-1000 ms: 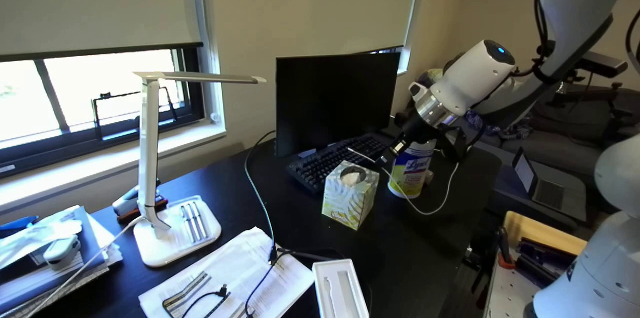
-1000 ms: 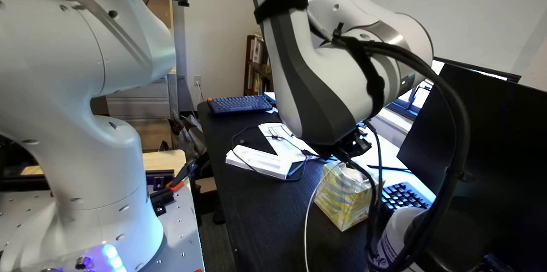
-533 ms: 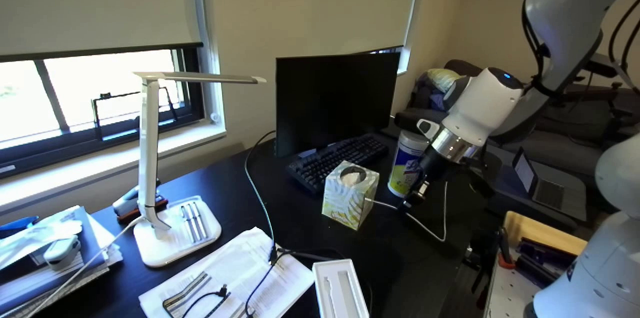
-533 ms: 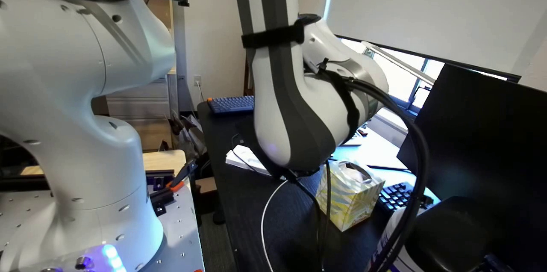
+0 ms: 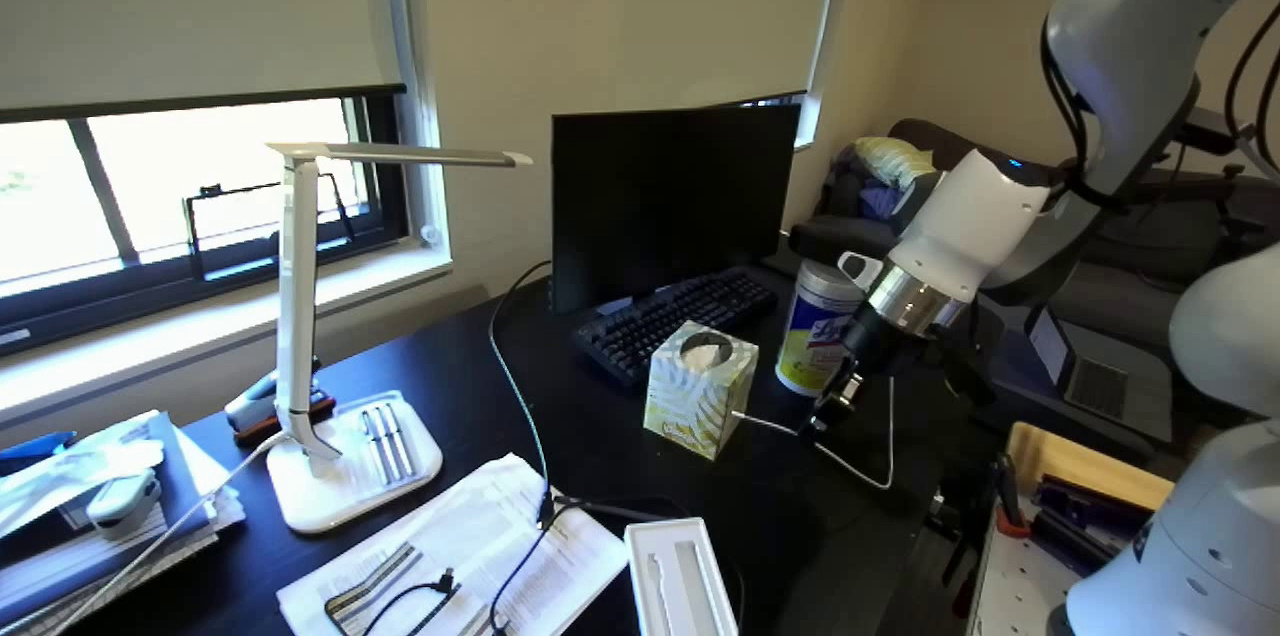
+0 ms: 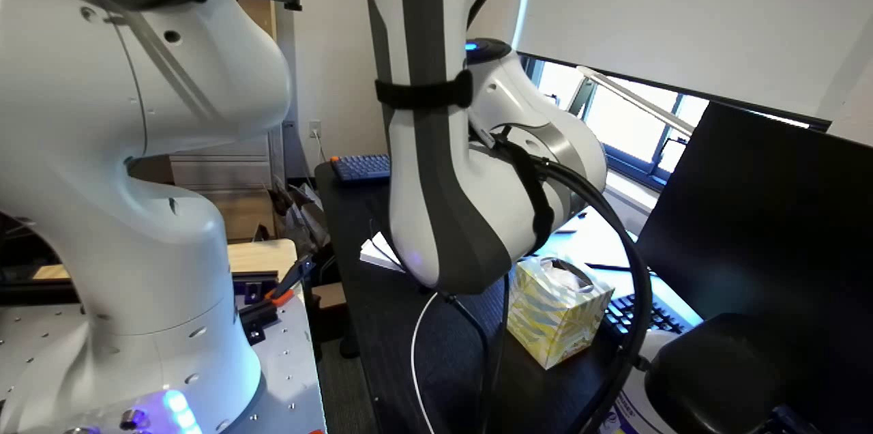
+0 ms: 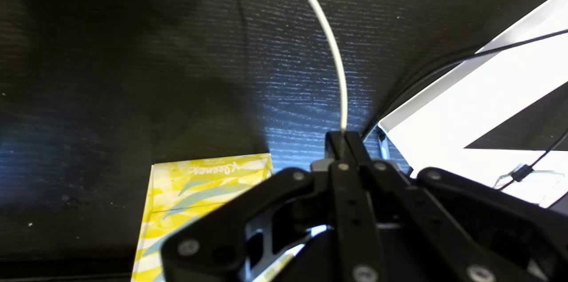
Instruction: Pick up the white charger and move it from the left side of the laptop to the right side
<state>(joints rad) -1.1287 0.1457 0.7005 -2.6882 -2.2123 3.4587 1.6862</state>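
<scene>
The white charger shows as a thin white cable (image 7: 332, 40). My gripper (image 7: 344, 140) is shut on it, with the cable leaving from between the fingertips in the wrist view. In an exterior view the gripper (image 5: 815, 424) is above the dark desk, and the cable (image 5: 860, 474) hangs in a loop to its right. A short end of it points left, in front of the tissue box. The cable (image 6: 413, 352) also curves down from behind the arm in an exterior view, where the fingers are hidden. A silver laptop (image 5: 1095, 386) is off the desk, in the background.
A tissue box (image 5: 700, 391) and a Lysol canister (image 5: 815, 326) stand close to the gripper. Behind them are a black keyboard (image 5: 680, 316) and a monitor (image 5: 670, 206). A white open box (image 5: 680, 576), papers (image 5: 470, 546) and a desk lamp (image 5: 355, 476) are further left.
My gripper has moved away from the keyboard, past the tissue box and canister, toward the near side of the desk, carrying the cable. The last half second shows only a small shift.
</scene>
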